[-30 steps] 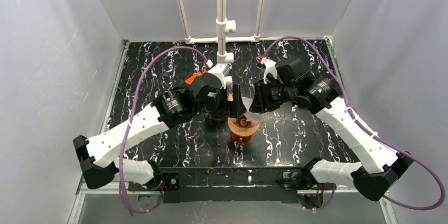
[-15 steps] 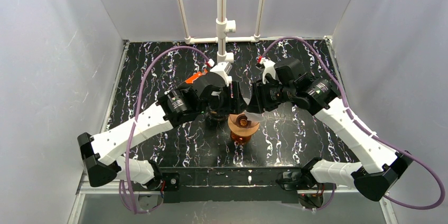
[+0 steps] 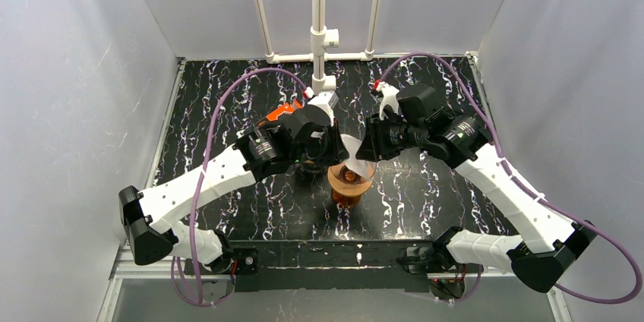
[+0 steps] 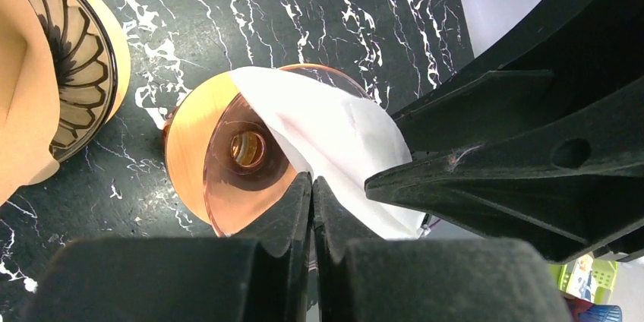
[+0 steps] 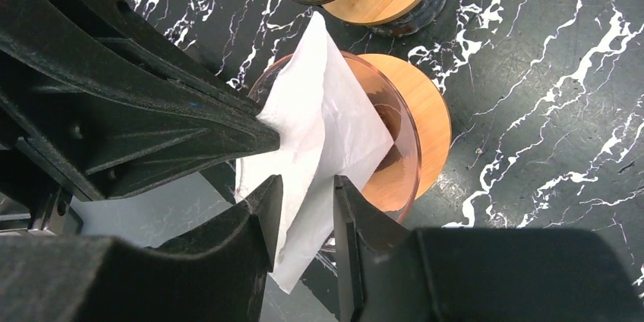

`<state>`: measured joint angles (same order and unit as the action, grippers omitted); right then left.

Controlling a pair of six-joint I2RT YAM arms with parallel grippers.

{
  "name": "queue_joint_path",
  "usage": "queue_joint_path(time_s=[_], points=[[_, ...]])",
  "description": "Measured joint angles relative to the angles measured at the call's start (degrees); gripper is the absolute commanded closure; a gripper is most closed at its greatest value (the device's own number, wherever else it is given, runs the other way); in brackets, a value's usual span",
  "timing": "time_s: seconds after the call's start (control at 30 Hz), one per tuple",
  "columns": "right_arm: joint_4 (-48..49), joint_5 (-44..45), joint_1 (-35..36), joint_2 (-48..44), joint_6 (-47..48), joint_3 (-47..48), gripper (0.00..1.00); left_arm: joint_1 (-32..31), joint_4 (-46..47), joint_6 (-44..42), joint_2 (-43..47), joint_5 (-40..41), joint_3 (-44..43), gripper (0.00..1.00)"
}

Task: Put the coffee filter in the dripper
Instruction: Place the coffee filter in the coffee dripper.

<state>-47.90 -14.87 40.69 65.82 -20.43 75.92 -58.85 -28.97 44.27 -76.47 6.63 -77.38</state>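
**Ana:** Where's the paper right now?

**Ben:** The white paper coffee filter (image 5: 334, 109) stands over the amber see-through cone dripper (image 4: 228, 185), which sits on its round wooden collar on the black, white-veined table top (image 3: 228, 109). The filter's lower corner dips inside the dripper's mouth. The rest leans up and out over the rim, not seated and folded nearly flat.

**Ana:** And the claws?

**Ben:** The left gripper (image 4: 311, 181) is closed tight. In the right wrist view its tips nip one edge of the filter. The right gripper (image 5: 306, 185) has its jaws part way apart with the paper running between them. Whether they press on it, I can't tell.

**Ana:** So which step is this?

**Ben:** I'd call it the opening and seating. The filter is at the dripper, but it isn't spread into a cone or lying against the wall.

**Ana:** What does the next move need?

**Ben:** Probably a gentle pull to part the two layers, then a short descent so the point heads for the hole at the bottom. Release should wait until the paper rests on the wall. It's thin stuff, so a hard tug could tear it or tip the dripper. The second ribbed dripper on a wooden collar (image 4: 76, 64) stands just beside — keep clear of it.
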Motion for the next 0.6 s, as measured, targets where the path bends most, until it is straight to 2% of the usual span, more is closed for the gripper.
queue_joint_path(time_s=[0.6], points=[[-2.1, 6.8, 0.0, -1.0, 0.4, 0.4, 0.77, 0.0, -8.4, -5.3, 2.9, 0.2, -1.1, 1.00]])
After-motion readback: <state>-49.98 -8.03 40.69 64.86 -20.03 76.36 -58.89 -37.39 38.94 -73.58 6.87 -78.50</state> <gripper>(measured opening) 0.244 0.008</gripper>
